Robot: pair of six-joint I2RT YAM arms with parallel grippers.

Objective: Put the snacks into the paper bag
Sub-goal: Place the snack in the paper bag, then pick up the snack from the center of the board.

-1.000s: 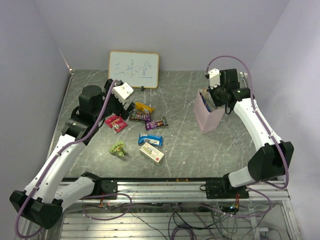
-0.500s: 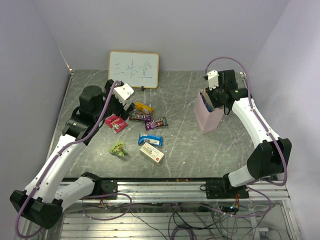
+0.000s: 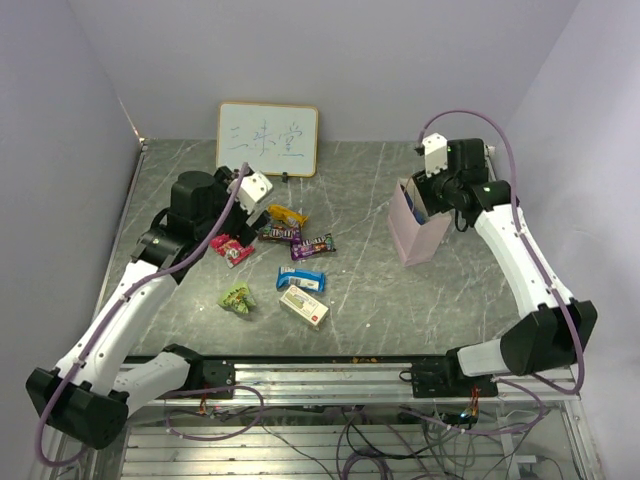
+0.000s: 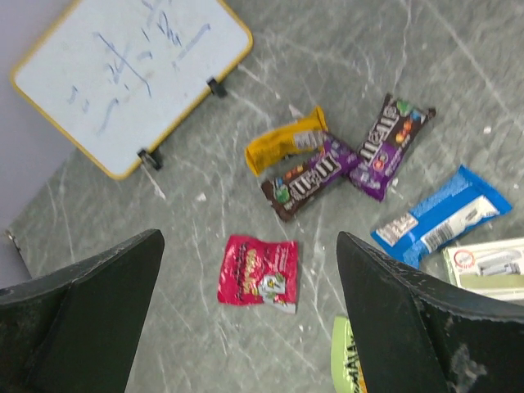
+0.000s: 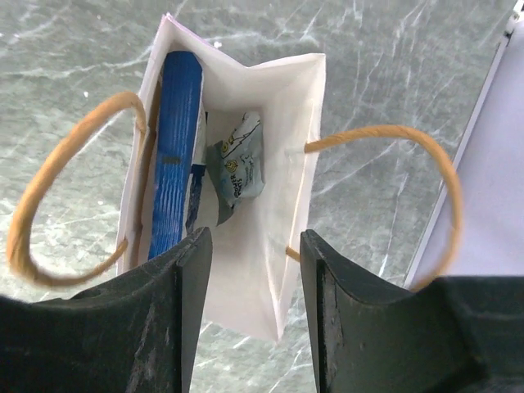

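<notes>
Found the left gripper (image 4: 250,236) spread wide above the red packet (image 4: 258,273), touching nothing. Saw the yellow wrapper (image 4: 282,143), brown wrapper (image 4: 311,180) and purple wrapper (image 4: 389,143) at its 1 o'clock, and the blue-white bar (image 4: 442,217) at 3. Found the right gripper (image 5: 254,237) parted and empty over the mouth of the paper bag (image 5: 274,123), at 3 o'clock on the table (image 3: 400,300). Noted a dark blue crisp bag (image 5: 176,147) and a pale packet (image 5: 237,164) inside.

Pink paper bag (image 3: 418,238) upright, blue packet (image 5: 174,147) and pale wrapper (image 5: 236,164) inside, seven snacks (image 3: 300,280) scattered to its left
</notes>
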